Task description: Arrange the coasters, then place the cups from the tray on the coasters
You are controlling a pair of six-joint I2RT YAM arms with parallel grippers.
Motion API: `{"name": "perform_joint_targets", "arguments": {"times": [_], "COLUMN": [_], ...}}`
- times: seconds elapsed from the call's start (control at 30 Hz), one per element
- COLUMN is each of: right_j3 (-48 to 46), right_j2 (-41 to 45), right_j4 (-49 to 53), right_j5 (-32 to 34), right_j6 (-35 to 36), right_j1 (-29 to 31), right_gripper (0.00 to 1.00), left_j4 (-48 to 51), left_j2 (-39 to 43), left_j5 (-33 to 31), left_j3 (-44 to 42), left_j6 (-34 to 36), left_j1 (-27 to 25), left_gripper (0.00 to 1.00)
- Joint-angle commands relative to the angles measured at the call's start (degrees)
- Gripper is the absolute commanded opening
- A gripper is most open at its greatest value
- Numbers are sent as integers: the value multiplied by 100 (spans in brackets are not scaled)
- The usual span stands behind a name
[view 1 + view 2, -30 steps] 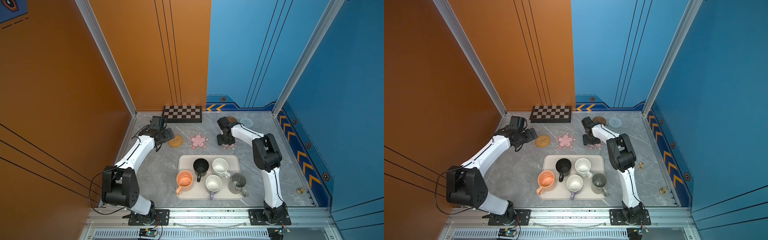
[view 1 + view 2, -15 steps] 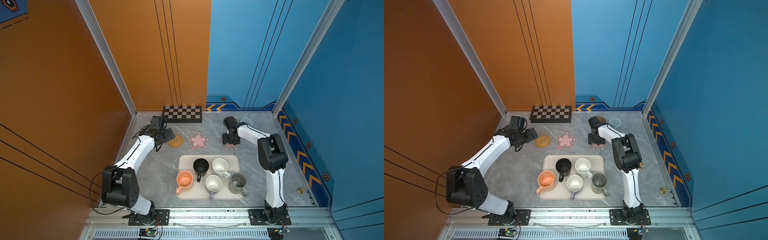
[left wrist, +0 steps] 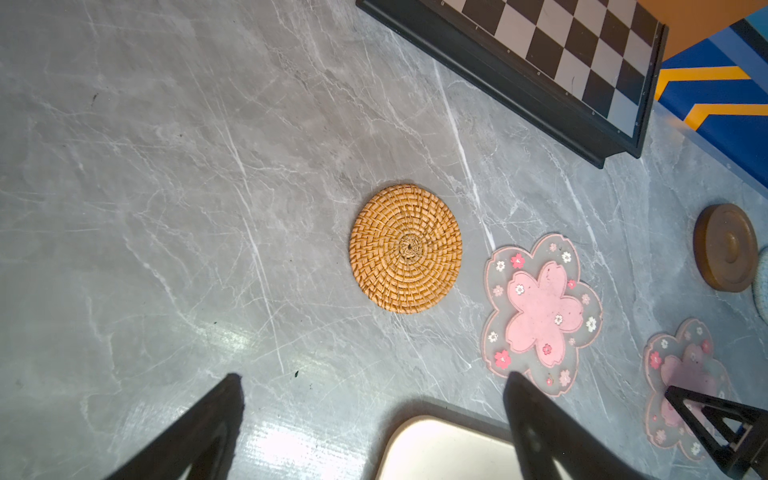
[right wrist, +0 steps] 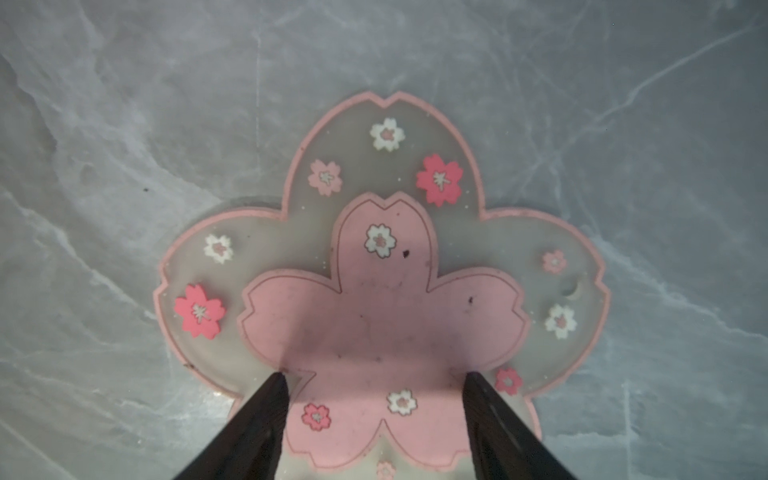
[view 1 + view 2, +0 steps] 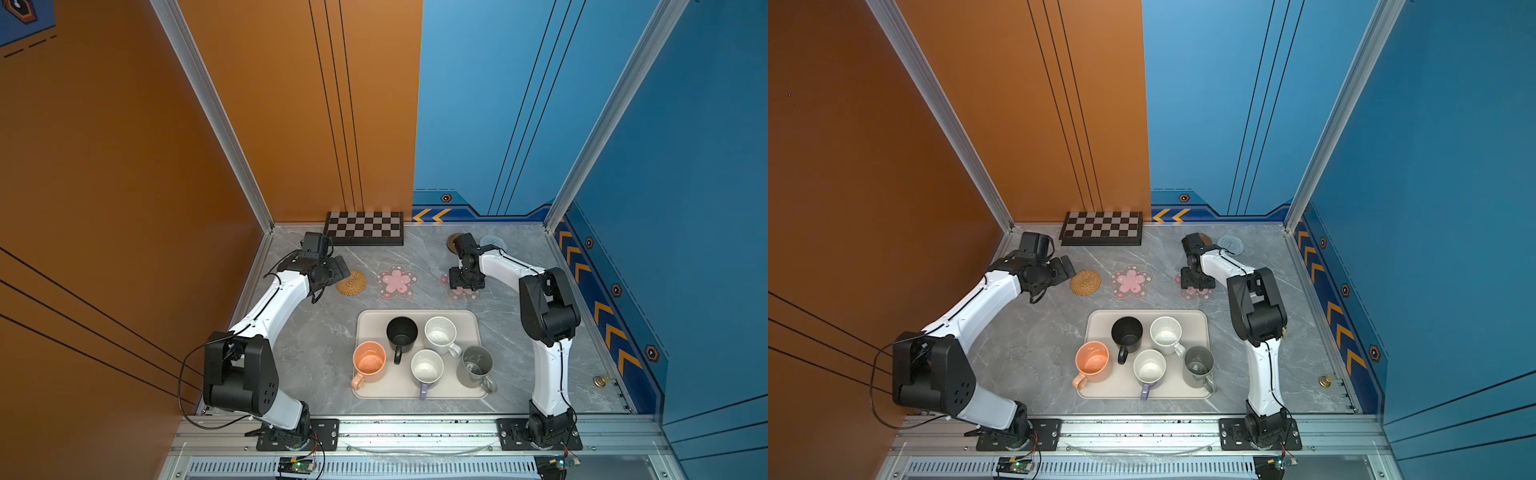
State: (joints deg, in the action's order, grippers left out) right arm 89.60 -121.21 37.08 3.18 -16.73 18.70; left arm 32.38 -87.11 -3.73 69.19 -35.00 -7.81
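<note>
My right claw (image 4: 374, 376), spread, rests its tips on a pink blossom coaster (image 4: 386, 291); my left claw (image 3: 374, 376) hangs spread beside the rattan coaster (image 3: 406, 248). Arranging looks unfinished; all five cups (image 5: 402, 332) sit in the tray (image 5: 372, 326).

Tabletop (image 3: 166, 166) is looking like polished grey marble, glare bouncing off it. Rattan coaster (image 3: 406, 248) mid-frame is showing rough woven fibre; the blossom coaster (image 4: 382, 316) in the right wrist view is looking rubbery and matt, petals half see-through. Brown coaster (image 3: 725, 247) at far right is reading as smooth wood. Tray (image 5: 469, 320) is looking matt plastic.
</note>
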Motion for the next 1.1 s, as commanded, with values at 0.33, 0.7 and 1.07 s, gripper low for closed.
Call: {"name": "perform_joint_targets", "arguments": {"times": [0.33, 0.7, 1.07], "right_j3": [413, 638, 629], "right_j2": [-132, -449, -514], "right_j4": [312, 525, 711], "right_j5": [-163, -111, 276], "right_j6": [144, 158, 326], "right_j1": [371, 371, 381], "right_gripper": [70, 70, 69], "left_j4": [24, 23, 29], "left_j2": [124, 98, 66], "left_j5": [24, 34, 25], "left_j3": [-34, -50, -45], "left_j6": [10, 6, 2], "left_j1": [61, 79, 88], "left_gripper": [98, 98, 98]}}
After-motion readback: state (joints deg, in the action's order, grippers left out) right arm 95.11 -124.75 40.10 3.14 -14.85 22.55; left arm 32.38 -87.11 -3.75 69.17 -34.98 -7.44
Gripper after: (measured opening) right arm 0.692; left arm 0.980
